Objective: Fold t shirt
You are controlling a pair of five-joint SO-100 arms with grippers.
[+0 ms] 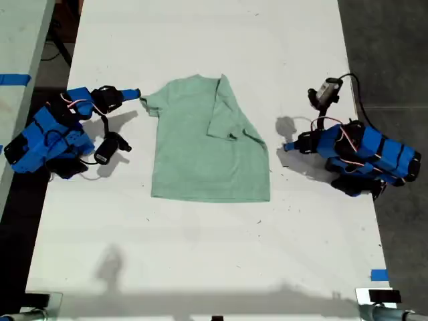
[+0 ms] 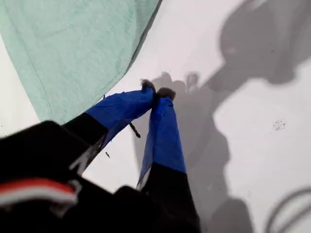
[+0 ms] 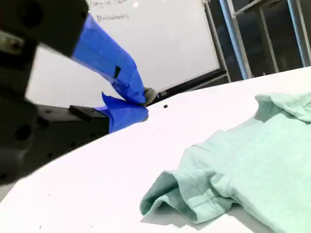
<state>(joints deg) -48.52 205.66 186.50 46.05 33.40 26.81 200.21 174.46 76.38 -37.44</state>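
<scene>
t shirt [image 1: 200, 150]: flat on table [image 1: 200, 254], one sleeve folded in | first gripper [image 2: 156, 92]: beside shirt, closed, empty | second gripper [image 3: 145, 103]: beside shirt's sleeve, closed, empty

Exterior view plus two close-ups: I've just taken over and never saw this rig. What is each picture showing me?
The exterior view looks down on a white table with two blue robot arms. Between them lies the t shirt, its side on the exterior view's right already folded inward. The other two pictures come from cameras riding on the arms. My first claw is on the exterior view's right, beside the shirt's edge. My second claw is on the exterior view's left, near the flat sleeve. Both claws are shut and hold nothing.
</scene>
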